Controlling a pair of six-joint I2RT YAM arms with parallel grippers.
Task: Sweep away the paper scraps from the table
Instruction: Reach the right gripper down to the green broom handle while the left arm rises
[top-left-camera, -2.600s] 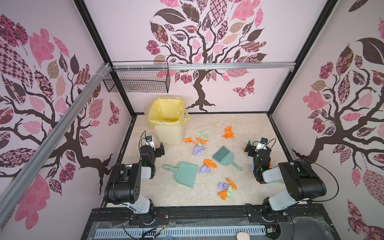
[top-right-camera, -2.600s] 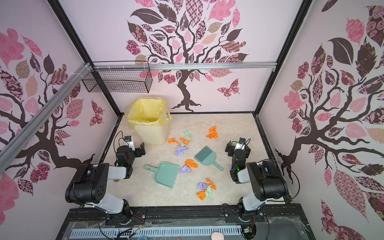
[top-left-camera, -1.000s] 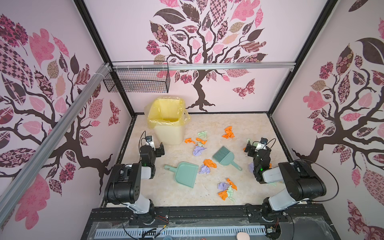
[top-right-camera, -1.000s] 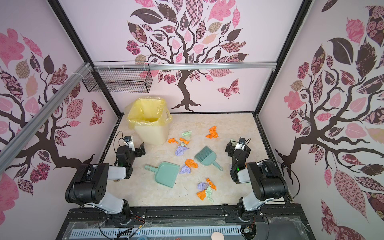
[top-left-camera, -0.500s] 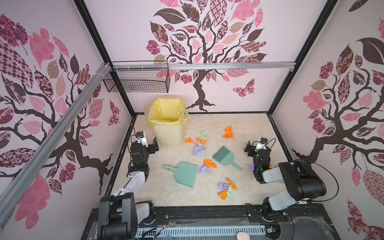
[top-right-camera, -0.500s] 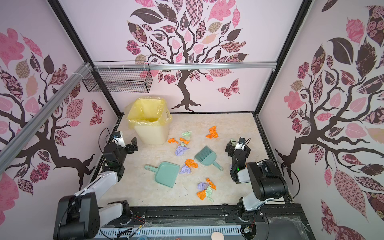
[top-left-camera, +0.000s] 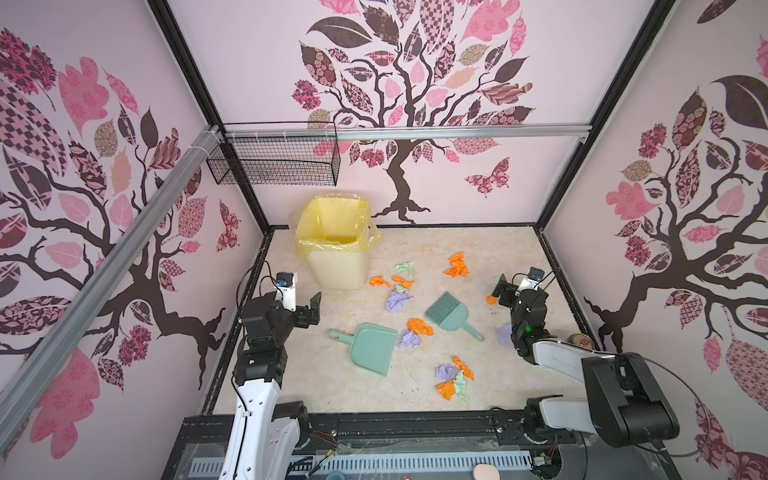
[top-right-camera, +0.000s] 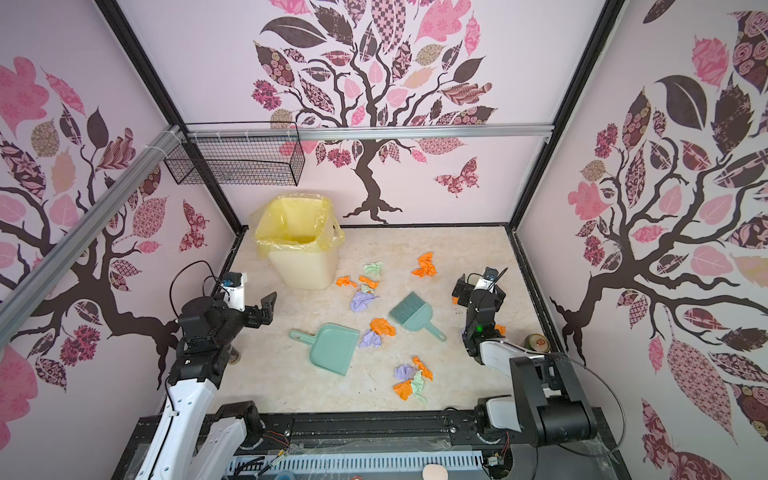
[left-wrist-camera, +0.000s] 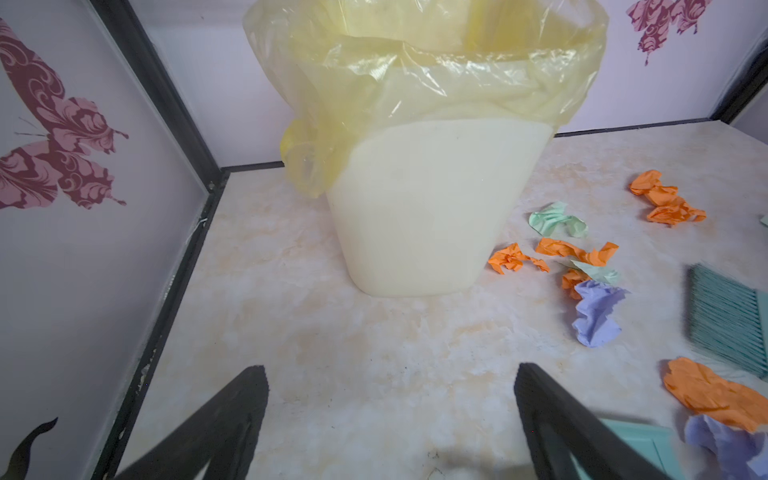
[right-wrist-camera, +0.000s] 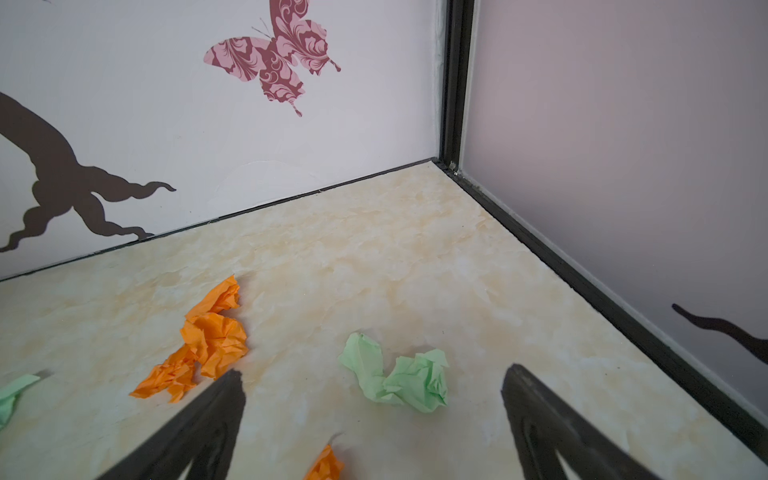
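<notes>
Table (top-left-camera: 490, 245), beige marbled, black frame; nothing swept yet, every scrap lies loose on it. Paper scraps (top-left-camera: 456, 264) sit in loose groups, same in both top views: orange, pale green and lilac pieces just beside the bin (top-left-camera: 334, 253), on its side facing mid-table; one larger orange piece alone toward the far edge, right of centre; an orange and a lilac piece touching each other just beside the dustpan (top-left-camera: 371, 348), between it and the brush (top-left-camera: 448, 312); a lilac-orange-green clump (top-left-camera: 455, 379) near the near edge. Two more by the right edge, an orange bit and a lilac one, both partly hidden by the right arm. Bin upright near the far left corner, yellow liner folded over its rim. Dustpan flat at mid-table, handle toward the left edge. Brush flat just right of it, not touching, bristles toward the far edge, handle toward the near right corner. Left gripper (left-wrist-camera: 386, 372) held above the table near the left edge, facing the bin, jaws spread wide, nothing between them. Right gripper (right-wrist-camera: 374, 371) well above the table near the right edge, jaws just as wide, also gripping nothing; in the right wrist view a green scrap (right-wrist-camera: 419, 382) lies on the table just ahead of its fingers, an orange scrap (right-wrist-camera: 212, 336) beside that, apart from it.
</notes>
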